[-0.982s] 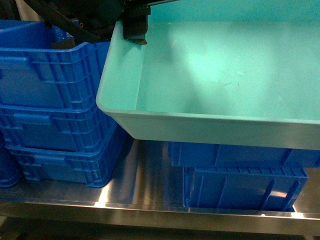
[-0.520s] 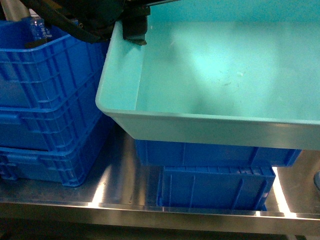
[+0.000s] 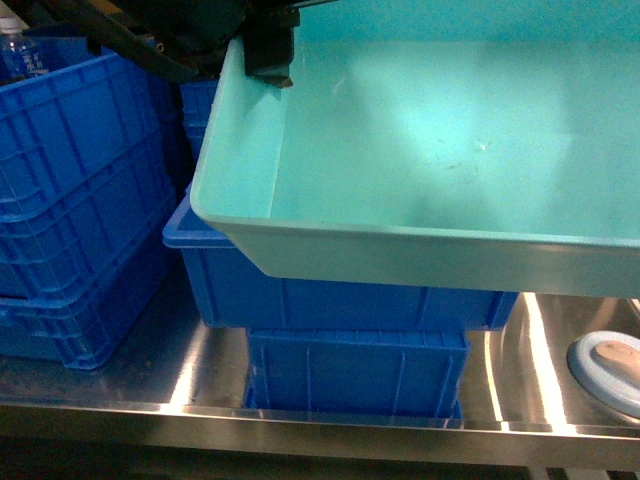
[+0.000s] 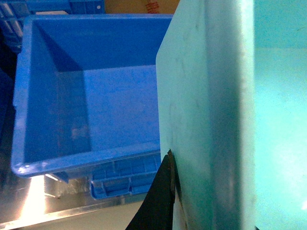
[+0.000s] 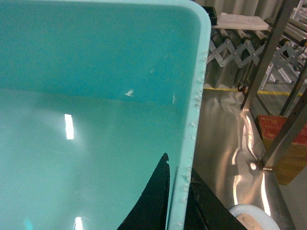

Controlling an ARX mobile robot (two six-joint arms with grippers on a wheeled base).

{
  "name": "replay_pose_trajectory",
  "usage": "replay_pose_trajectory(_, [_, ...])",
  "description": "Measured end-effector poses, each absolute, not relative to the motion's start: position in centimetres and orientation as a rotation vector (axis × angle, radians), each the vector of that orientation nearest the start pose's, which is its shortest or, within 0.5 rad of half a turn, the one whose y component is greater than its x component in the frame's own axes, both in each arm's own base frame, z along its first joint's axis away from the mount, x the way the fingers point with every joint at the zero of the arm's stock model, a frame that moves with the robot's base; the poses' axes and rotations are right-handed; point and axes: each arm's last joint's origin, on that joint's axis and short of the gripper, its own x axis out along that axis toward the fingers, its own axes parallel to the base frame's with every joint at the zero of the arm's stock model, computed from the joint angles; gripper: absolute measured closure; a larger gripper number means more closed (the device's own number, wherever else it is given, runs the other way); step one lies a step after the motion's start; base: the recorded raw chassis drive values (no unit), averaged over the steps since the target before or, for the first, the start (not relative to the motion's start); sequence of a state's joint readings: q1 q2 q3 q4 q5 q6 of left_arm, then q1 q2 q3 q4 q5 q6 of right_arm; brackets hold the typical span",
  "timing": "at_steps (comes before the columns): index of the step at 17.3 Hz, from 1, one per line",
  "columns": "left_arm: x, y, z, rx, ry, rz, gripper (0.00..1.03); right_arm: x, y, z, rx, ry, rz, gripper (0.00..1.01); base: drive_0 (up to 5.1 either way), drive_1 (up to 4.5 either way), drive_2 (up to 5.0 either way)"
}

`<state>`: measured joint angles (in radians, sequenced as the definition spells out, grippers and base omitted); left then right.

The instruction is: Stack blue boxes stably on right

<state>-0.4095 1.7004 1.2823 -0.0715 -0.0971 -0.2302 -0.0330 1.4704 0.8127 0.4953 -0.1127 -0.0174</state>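
The tub (image 3: 440,150) hangs in the air, carried between the two arms, its base just above a stack of two dark-blue crates (image 3: 350,330) on the steel table (image 3: 520,390); a second stack of crates (image 3: 80,200) stands to the left and a pale round lid (image 3: 608,368) lies at the right. The left gripper (image 3: 270,55) is clamped on the tub's left rim, one dark finger inside the wall; the left wrist view shows a finger (image 4: 160,196) pressed against the outside of that same wall. The right gripper (image 5: 180,201) is out of the head view, but its wrist camera shows it pinching the right rim, one finger (image 5: 153,201) inside and the other outside. The tub looks empty, so it is probably light, and its smooth glossy plastic is likely slippery under the pads. Thin sloping walls of this kind would flex if squeezed hard or lifted from one side, so the opposite rims, where the rolled lip gives stiffness and a ledge against slipping, seem the right places to hold. The right rim looks smooth and whole along its edge. It should tolerate a gentle set-down, though keeping it level matters so it seats squarely.
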Motion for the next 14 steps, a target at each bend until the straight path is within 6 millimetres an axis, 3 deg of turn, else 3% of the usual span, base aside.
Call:
replay_pose_trajectory(3, [35.51,-15.47,27.57,-0.098,0.507,-0.255,0.97,31.89,-0.99,24.69,-0.004,0.169,0.073,0.94,0.0,0.00,0.0])
replay_pose_trajectory(14, [35.59,-15.18,27.76,-0.100,0.497,-0.249,0.97,31.88,-0.73,24.85,-0.006,0.157,0.081,0.94,-0.1,4.12,-4.4])
